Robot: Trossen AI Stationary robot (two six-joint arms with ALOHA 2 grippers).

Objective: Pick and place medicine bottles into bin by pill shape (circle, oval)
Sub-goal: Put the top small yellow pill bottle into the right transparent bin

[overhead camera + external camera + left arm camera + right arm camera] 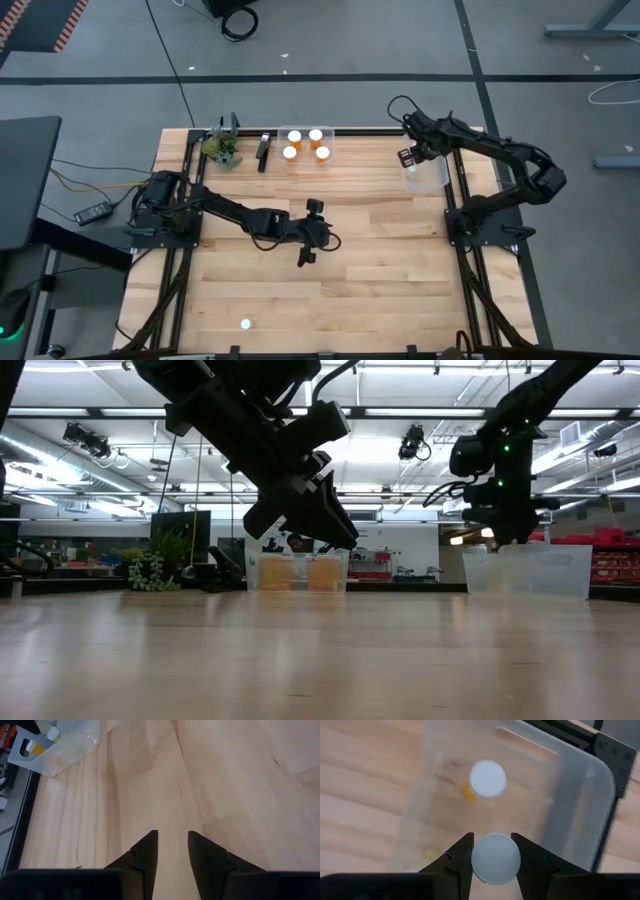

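My right gripper (495,855) hangs over a clear plastic bin (580,805) at the table's far right and is shut on a medicine bottle, of which the round white cap (495,860) shows. Another white-capped orange bottle (488,779) stands inside that bin below. A second clear bin (305,133) at the far middle holds several orange bottles (291,153). My left gripper (172,845) hovers over bare wood at the table's middle (328,240), open, with nothing between its fingers. My right gripper pinches the bottle's white cap (476,862) by its rim, one finger on each side. The fingers come from above, pointing steeply down. The bottle is lifted clear, above the open bin; its body is hidden under the cap.
A small green plant (222,148) and a black object (263,152) stand at the far edge, left of the middle bin. The wooden tabletop (380,290) spreads wide in the near half. A black metal frame (470,270) borders the table.
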